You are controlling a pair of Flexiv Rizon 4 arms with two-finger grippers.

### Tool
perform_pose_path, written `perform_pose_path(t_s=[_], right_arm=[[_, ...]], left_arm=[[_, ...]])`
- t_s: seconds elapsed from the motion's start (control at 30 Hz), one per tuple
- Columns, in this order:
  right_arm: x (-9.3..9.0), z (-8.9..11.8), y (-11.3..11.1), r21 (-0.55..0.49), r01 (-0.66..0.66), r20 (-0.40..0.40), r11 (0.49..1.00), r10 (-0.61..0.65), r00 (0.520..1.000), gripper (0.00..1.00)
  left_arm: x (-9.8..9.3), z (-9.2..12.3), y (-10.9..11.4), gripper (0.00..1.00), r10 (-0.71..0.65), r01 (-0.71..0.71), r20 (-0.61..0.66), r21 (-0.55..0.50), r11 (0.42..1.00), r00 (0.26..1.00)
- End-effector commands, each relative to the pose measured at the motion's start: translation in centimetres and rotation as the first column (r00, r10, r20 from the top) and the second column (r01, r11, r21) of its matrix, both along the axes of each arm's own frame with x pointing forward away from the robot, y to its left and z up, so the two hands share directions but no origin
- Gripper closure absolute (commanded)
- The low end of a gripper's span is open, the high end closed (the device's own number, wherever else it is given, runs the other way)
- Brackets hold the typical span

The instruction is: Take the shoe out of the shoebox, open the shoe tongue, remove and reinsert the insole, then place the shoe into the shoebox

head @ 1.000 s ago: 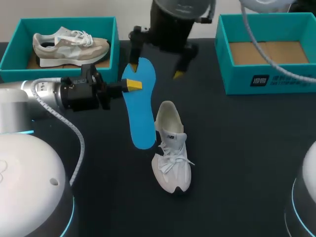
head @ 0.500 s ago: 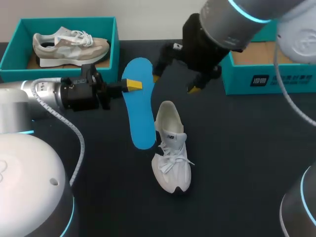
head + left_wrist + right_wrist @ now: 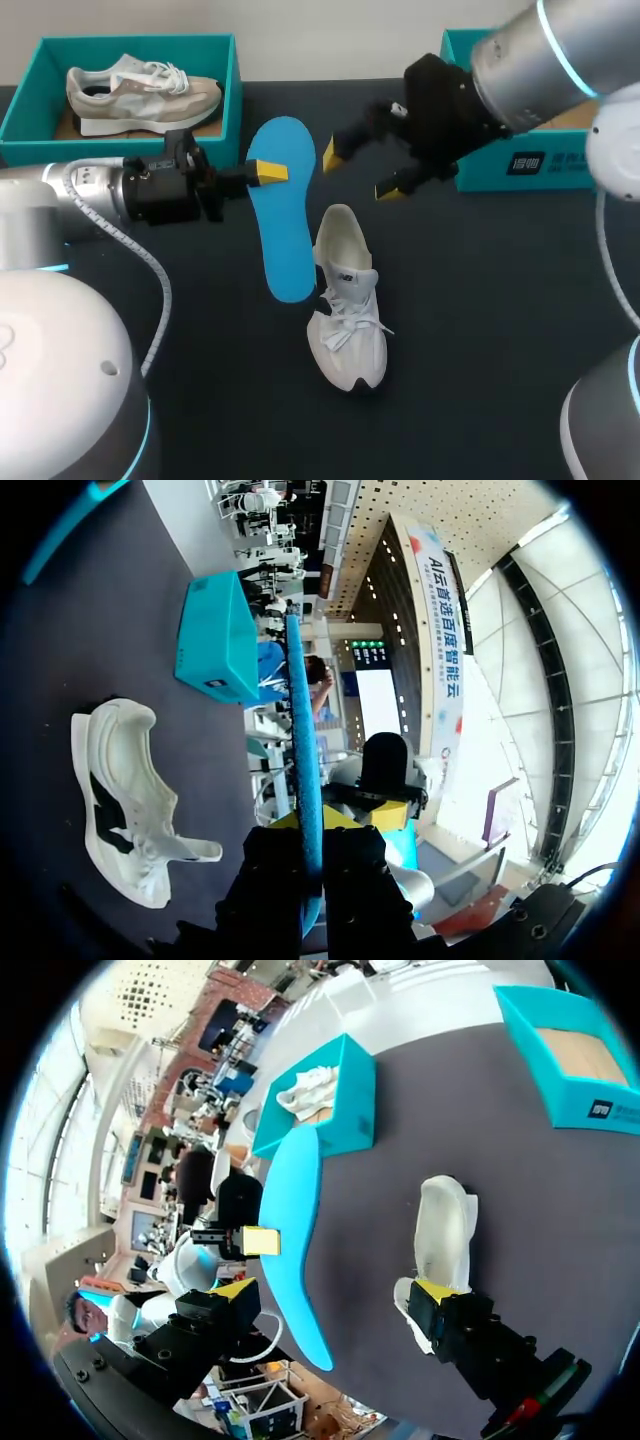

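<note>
At ten o'clock on the dark desk [image 3: 500,320], a teal cardboard shoebox [image 3: 130,42] is holding a beige sneaker [image 3: 140,92]. Just right of it, the left gripper [image 3: 268,172] is gripping the long blue foam insole [image 3: 282,235], its fingers clenched on the rim near the twelve o'clock end. Beside the insole's lower tip, at the centre of the desk, the white mesh shoe [image 3: 346,300] is lying with its toe pointing to six o'clock and its opening facing twelve.

The right gripper [image 3: 360,172] was straddling the insole's top a second ago. It is now swinging down and to the right, turning to face the insole, in front of the second teal shoebox [image 3: 545,165], with its fingers open and carrying nothing.

Judging by this, the handover is still being lined up. The insole is out of the shoe and in the left arm's keeping alone, so the right gripper taking hold of it is coming next.
</note>
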State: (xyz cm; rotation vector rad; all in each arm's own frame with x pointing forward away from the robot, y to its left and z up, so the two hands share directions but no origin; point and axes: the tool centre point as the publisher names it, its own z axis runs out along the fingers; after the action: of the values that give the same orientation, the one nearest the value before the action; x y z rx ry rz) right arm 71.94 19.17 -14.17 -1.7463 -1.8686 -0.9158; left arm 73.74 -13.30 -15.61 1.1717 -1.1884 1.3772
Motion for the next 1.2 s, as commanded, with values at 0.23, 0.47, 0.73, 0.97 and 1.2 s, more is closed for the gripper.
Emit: perform_pose_path(t_s=[0.23,0.47,0.73,0.97,1.2], right_arm=[[-0.1,-1.6,-0.6,0.551,-0.118,0.030,0.826,0.122,0.992,0.00],[0.3,-2.1,-1.0,0.597,-0.131,0.046,0.791,0.129,0.991,0.00],[0.2,-2.9,-2.2,0.618,-0.130,0.044,0.775,0.131,0.990,0.00],[0.1,-3.4,-3.5,0.611,-0.113,0.014,0.784,0.132,0.991,0.00],[0.1,-3.5,-4.4,0.603,-0.096,0.002,0.792,0.119,0.993,0.00]], left_arm=[[-0.1,0.0,0.1,1.00,0.000,0.000,-0.001,0.003,1.000,1.000],[-0.1,0.0,0.1,1.00,0.000,0.000,-0.001,0.003,1.000,1.000],[-0.1,0.0,0.1,1.00,0.000,0.000,-0.001,0.003,1.000,1.000],[-0.1,0.0,0.1,1.00,0.000,0.000,-0.001,0.003,1.000,1.000],[-0.1,0.0,0.1,1.00,0.000,0.000,-0.001,0.003,1.000,1.000]])
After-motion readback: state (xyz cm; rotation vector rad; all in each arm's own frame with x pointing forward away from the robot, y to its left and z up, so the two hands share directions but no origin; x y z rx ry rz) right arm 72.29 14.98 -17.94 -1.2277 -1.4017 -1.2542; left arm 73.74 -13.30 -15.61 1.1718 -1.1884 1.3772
